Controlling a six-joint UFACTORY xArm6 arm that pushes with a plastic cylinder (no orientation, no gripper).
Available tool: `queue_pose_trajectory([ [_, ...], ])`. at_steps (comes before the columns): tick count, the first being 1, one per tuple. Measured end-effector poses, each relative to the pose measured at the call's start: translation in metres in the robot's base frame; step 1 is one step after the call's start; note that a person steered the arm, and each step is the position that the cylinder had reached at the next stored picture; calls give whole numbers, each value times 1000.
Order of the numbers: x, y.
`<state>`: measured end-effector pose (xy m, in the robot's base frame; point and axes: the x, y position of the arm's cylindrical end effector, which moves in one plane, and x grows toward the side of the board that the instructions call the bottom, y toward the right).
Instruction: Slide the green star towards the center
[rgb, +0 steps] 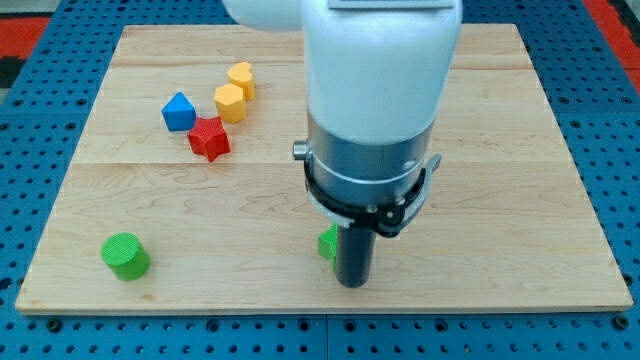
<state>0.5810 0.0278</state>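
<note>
pale wooden surface (520, 150): my tip (351, 284) touches the half-hidden green star block (327, 243); no claw fitted, grip unknowable; an off-centre shove could spin it aside

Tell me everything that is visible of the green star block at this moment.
Only a small part of the green star shows: a bright green sliver with a matte, plastic-like look, peeking out at the view's left of the dark rod. The rest is hidden behind the rod and the arm, so its star shape cannot be confirmed here. It lies on the wooden board, near the bottom edge, about mid-width. My tip sits right beside it, seemingly touching.
</note>
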Motion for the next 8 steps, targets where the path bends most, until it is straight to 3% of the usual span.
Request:
queue_pose_trajectory([
  [3, -77, -22],
  [5, -81, -56],
  [6, -90, -41],
  [8, -151, -40],
])
